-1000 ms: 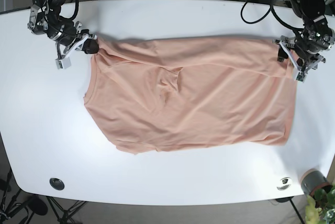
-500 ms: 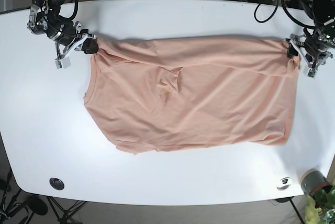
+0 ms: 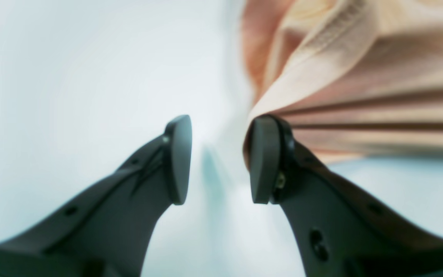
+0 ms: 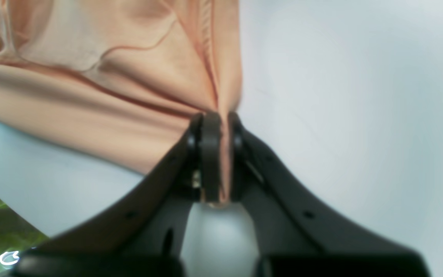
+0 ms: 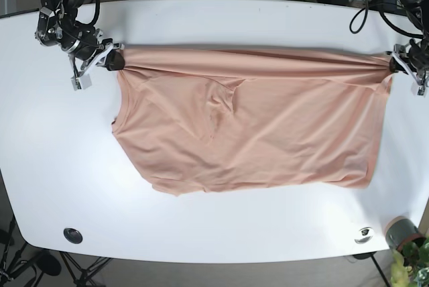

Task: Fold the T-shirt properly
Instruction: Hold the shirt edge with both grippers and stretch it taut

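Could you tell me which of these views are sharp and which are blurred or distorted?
Base view: evenly lit and sharp across the T-shirt and white table. Left wrist view: the open left end effector is fairly crisp, while the cloth behind is soft and stretched by the wide lens. Right wrist view: blurred throughout, with the right end effector shut on the fabric.

— How's my light?
— Bright and even overhead; the white table [image 5: 221, 233] glares, shadows faint.
— My wrist views?
— Soft and fisheye-bent; my fingers [image 3: 177, 157] and the T-shirt [image 4: 102, 88] blur up close.
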Controlling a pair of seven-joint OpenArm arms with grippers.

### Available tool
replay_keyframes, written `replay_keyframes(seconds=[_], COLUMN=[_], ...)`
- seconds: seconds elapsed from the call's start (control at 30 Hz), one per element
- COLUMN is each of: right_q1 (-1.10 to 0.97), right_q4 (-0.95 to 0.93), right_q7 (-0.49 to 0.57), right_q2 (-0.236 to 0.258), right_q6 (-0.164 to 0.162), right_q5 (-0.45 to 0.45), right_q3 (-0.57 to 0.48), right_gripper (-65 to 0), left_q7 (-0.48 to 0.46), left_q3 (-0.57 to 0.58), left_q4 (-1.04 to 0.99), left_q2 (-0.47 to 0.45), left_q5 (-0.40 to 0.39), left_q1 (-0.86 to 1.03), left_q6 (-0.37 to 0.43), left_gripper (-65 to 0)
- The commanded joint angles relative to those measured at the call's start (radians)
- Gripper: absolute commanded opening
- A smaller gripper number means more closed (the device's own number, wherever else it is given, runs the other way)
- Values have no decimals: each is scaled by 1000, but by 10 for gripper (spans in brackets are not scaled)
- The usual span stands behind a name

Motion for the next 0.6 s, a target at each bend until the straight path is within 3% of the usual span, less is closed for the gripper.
replay_keyframes(seconds=[0.0, 0.17, 0.4, 0.57], right_q1=[0, -1, -4, -3], right_q4=[9, 9, 11, 11], right_q7=[-16, -16, -16, -16], right_q2=[15, 15, 15, 15], right_q6=[-14, -14, -14, -14], right_q5=[-45, -45, -43, -43], right_q3=[5, 5, 5, 5], right_gripper=[-650, -650, -650, -650], left_q7=[2, 76, 82, 168], left_q3=[-14, -14, -8, 17], left_q4=[24, 28, 28, 28], left_q2=[-34, -36, -43, -79], left_q5=[-29, -112, -247, -379], left_q1=[-8, -11, -7, -10], left_q6=[14, 14, 14, 14], left_gripper=[-426, -364, -226, -214])
